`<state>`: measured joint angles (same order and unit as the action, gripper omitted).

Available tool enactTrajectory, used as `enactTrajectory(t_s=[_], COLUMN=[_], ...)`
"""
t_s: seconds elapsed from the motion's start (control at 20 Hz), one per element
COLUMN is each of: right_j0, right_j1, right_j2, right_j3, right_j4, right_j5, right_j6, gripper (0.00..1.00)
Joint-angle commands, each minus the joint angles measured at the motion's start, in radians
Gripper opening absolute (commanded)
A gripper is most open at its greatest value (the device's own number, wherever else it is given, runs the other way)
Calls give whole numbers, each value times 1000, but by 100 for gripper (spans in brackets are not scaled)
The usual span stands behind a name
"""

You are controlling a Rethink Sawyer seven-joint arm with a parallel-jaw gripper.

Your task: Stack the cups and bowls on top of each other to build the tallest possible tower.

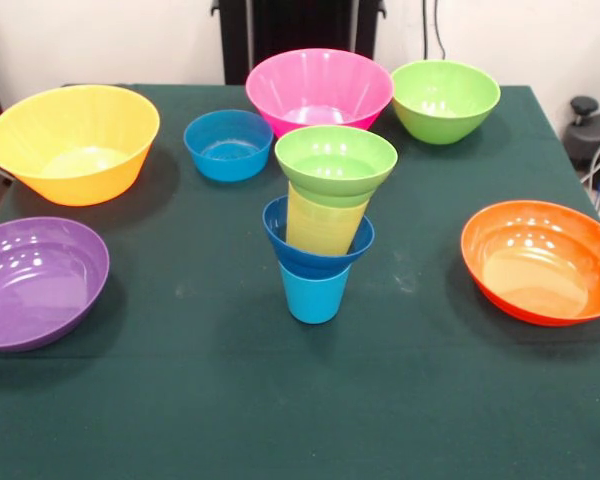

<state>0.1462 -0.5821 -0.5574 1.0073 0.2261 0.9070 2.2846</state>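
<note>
While glossy, the tower (322,225) stacks blue cup (314,294) to lime bowl (335,160).

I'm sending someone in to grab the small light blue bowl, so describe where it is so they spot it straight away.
Start at the tower standing mid-table on the green cloth. Look past it toward the far edge, where the big pink bowl sits; the light blue bowl stands alone between that and the large yellow-orange bowl. It is the only loose small bowl, far smaller than either neighbour.
</note>
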Motion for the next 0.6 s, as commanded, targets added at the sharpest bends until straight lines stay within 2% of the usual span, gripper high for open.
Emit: enactTrajectory(t_s=[0.05, 0.2, 0.6], right_j0=[-78, -135, -305], right_j1=[-164, -232, -339], right_j2=[147, 167, 279], right_j3=[305, 419, 653], right_j4=[-78, -100, -160], right_j5=[-62, -122, -320], right_j6=[-255, -300, -357], gripper=[100, 100, 100])
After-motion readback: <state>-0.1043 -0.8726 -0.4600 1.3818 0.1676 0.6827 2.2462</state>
